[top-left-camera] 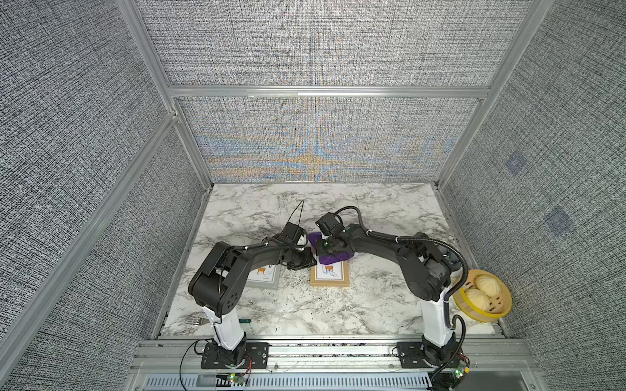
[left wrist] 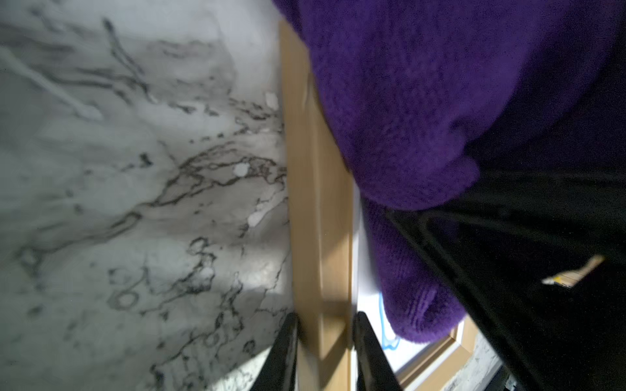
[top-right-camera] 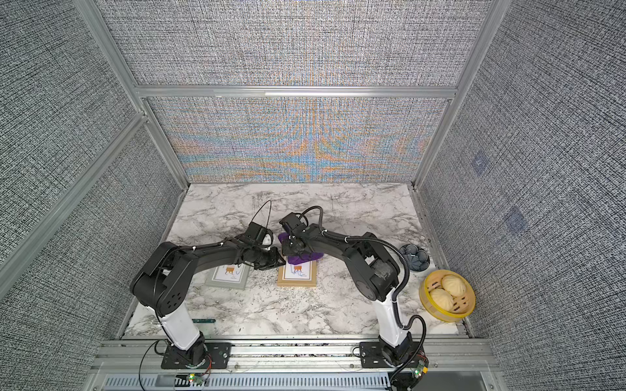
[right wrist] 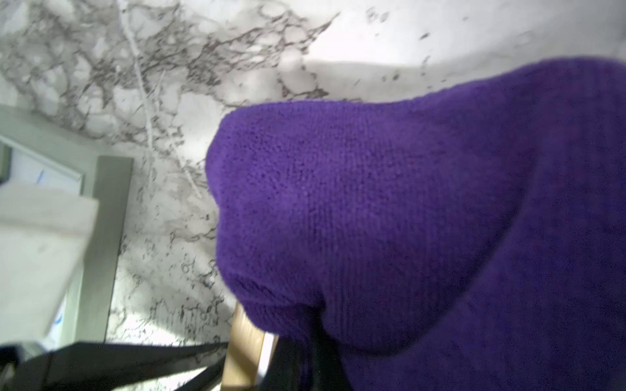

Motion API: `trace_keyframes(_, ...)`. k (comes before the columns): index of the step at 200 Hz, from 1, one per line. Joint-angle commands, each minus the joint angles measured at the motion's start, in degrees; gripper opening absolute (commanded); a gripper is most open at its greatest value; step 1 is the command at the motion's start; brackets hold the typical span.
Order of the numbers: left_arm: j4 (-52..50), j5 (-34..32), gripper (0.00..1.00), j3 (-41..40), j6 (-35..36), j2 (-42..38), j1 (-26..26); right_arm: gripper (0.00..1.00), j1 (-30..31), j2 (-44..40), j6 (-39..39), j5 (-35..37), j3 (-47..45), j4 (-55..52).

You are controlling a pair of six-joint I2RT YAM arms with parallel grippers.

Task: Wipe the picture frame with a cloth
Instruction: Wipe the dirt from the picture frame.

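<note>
The picture frame (top-left-camera: 330, 280) is light wood and lies flat at mid-table; it also shows in a top view as the wooden frame (top-right-camera: 297, 280). The purple cloth (top-left-camera: 333, 260) (top-right-camera: 301, 259) is bunched over its far end. My right gripper (top-left-camera: 321, 253) (right wrist: 318, 345) is shut on the cloth (right wrist: 389, 203), its fingers buried in the folds. My left gripper (top-left-camera: 306, 261) (left wrist: 325, 318) is shut on the frame's left wooden rail (left wrist: 318, 203), one finger on each side. In the right wrist view the cloth (left wrist: 423, 101) covers most of the picture.
A second, grey picture frame (top-left-camera: 267, 281) (right wrist: 108, 220) lies just left of the wooden one, partly under my left arm. A yellow bamboo steamer (top-left-camera: 481, 316) with two buns stands at the right edge, a blue patterned bowl (top-right-camera: 414, 257) behind it. A fork (top-left-camera: 196, 319) lies near the front left.
</note>
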Motion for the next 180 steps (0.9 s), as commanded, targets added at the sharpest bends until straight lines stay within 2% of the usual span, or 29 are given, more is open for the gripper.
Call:
trace_keyframes(1, -17.73, -9.18, 0.16, -1.89, 0.13, 1.68, -0.12, 0.00, -1.01, -0.01, 3.87, 9.66, -1.22, -7.67)
trace_keyframes(18, -17.52, -9.77, 0.15, -2.40, -0.94, 1.31, -0.17, 0.00, -1.61, -1.70, 4.24, 13.57, -5.02, -9.65)
trace_keyframes(37, -17.33, -9.97, 0.15, -2.70, -1.72, 1.08, -0.07, 0.00, -1.87, -3.89, 2.89, 13.65, -7.83, -9.77)
trace_keyframes(70, -17.34, -10.16, 0.14, -2.05, -1.26, 1.29, -0.05, 0.00, -0.27, -5.64, -0.39, 6.31, -7.89, -4.66)
trace_keyframes(87, -17.39, -9.66, 0.14, -1.66, -0.91, 1.44, -0.02, 0.00, 0.88, -3.41, -1.90, 0.18, -4.57, -2.29)
trace_keyframes(104, -17.42, -9.44, 0.14, -1.56, -0.62, 1.40, -0.12, 0.00, 1.09, -1.38, -1.04, -2.88, -2.45, -0.39)
trace_keyframes(139, -17.27, -9.35, 0.14, -1.56, -0.47, 1.38, -0.06, 0.00, 0.32, 0.40, -0.48, 1.84, -0.36, -2.62)
trace_keyframes(167, -17.05, -9.18, 0.14, -1.81, -0.99, 1.30, -0.09, 0.00, -1.87, -1.41, 1.37, 10.49, -4.89, -7.14)
trace_keyframes(180, -17.28, -9.29, 0.14, -1.78, -1.36, 1.52, -0.05, 0.00, -3.50, -3.51, 1.54, 12.20, -8.52, -7.31)
